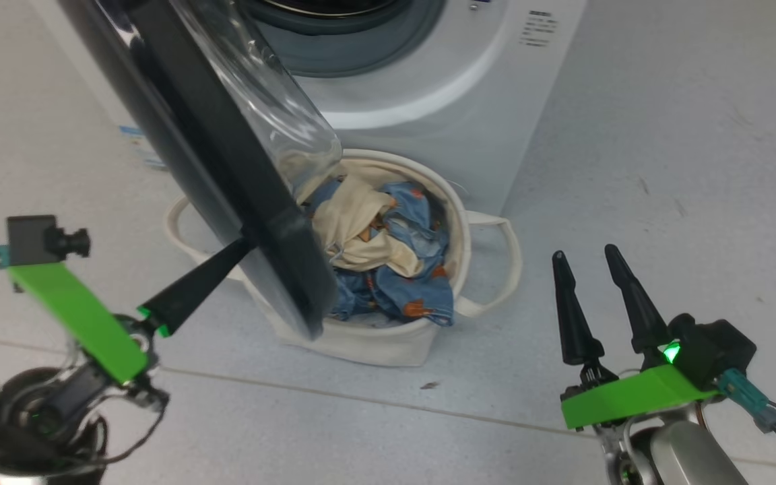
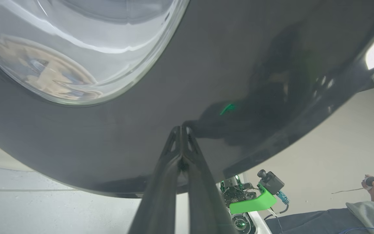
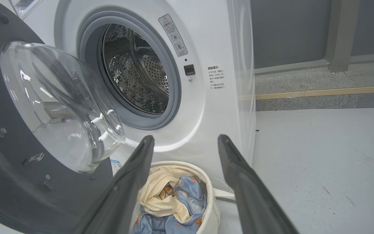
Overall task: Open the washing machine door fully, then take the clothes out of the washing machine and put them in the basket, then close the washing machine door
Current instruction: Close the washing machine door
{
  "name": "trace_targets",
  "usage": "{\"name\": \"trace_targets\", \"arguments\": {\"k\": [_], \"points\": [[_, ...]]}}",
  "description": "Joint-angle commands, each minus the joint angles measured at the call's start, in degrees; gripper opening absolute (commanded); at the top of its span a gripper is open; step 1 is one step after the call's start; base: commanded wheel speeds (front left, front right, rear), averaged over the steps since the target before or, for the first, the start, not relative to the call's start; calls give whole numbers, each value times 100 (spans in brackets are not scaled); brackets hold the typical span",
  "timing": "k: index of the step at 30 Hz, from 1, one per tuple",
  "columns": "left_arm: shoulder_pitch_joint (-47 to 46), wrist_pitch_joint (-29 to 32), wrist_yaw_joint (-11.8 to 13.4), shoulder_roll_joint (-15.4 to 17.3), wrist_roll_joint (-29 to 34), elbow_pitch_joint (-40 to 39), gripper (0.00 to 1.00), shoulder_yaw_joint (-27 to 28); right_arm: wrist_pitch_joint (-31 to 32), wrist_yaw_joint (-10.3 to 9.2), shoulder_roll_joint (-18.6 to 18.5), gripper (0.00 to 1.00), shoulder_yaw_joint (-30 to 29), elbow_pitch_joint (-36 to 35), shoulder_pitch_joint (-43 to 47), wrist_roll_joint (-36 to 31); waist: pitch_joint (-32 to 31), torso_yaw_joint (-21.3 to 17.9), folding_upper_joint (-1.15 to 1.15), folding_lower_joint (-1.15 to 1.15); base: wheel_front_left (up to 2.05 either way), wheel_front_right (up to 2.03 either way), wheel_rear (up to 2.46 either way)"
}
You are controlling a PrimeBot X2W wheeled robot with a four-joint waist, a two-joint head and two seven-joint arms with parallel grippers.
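Seemingly stiff and heavy, the washing machine door point(image 1: 226, 148) stands half-swung in the head view, with the left gripper point(image 1: 236, 252) touching its outer face. The left wrist view shows that gripper's fingers pinched together, empty, against slick gloss, so pushing near the rim suits better than gripping. In the right wrist view, the right gripper point(image 3: 185, 138) is spread wide and empty, and below its tips the clothes point(image 3: 170, 201) fill the basket point(image 3: 211, 208).

White washing machine point(image 3: 219, 107), glossy black door point(image 1: 226, 168), cream basket point(image 1: 374, 340), blue bear-printed and cream clothes point(image 1: 388, 249), grey floor point(image 1: 664, 135).
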Motion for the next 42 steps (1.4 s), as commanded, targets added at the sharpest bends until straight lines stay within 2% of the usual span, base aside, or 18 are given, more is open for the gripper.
{"name": "trace_targets", "arguments": {"k": [1, 5, 11, 16, 23, 26, 30, 34, 35, 39, 42], "points": [[-272, -140, -115, 31, 162, -115, 0, 68, -70, 1, 75, 100, 58, -152, -176, 7, 31, -180, 0, 0, 0, 0, 0], [-520, -573, -261, -145, 441, 231, 0, -166, -70, 1, 138, 100, -49, -138, -224, 10, 69, -424, 0, 0, 0, 0, 0], [-838, -1076, -338, -203, 735, 741, 0, -542, -70, 1, 225, 100, -165, -121, -300, 39, 162, -765, 0, 0, 0, 0, 0], [-932, -1386, -346, -96, 752, 909, 0, -828, -70, 1, 282, 100, -217, -112, -316, 60, 200, -932, 0, 0, 0, 0, 0], [-728, -1985, -347, 246, 727, 902, 0, -1027, -70, 1, 319, 100, -256, -182, -271, 81, 93, -913, 0, 0, 0, 0, 0], [-539, -2536, -347, 495, 1232, 898, 0, -1159, -70, 1, 323, 100, -257, -229, -232, 85, -17, -840, 0, 0, 0, 0, 0], [-236, -3657, -348, 819, 2505, 981, 0, -1392, -70, 1, 329, 100, -192, -282, -154, 103, -223, -733, 0, 0, 0, 0, 0], [114, -4548, -233, 875, 3462, 1119, 0, -1578, -70, 1, 329, 100, -97, -282, -40, 97, -478, -601, 0, 0, 0, 0, 0], [114, -4548, -233, 875, 3462, 1119, 0, -1578, -70, 1, 329, 100, -97, -282, -40, 97, -478, -601, 0, 0, 0, 0, 0], [425, -5245, -7, 979, 4351, 1217, 0, -1828, -70, 1, 330, 100, -35, -255, 70, 73, -728, -459, 0, 0, 0, 0, 0], [639, -5662, 185, 955, 4759, 1275, 0, -1958, -70, 1, 337, 100, 8, -247, 137, 57, -835, -359, 0, 0, 0, 0, 0]]}}
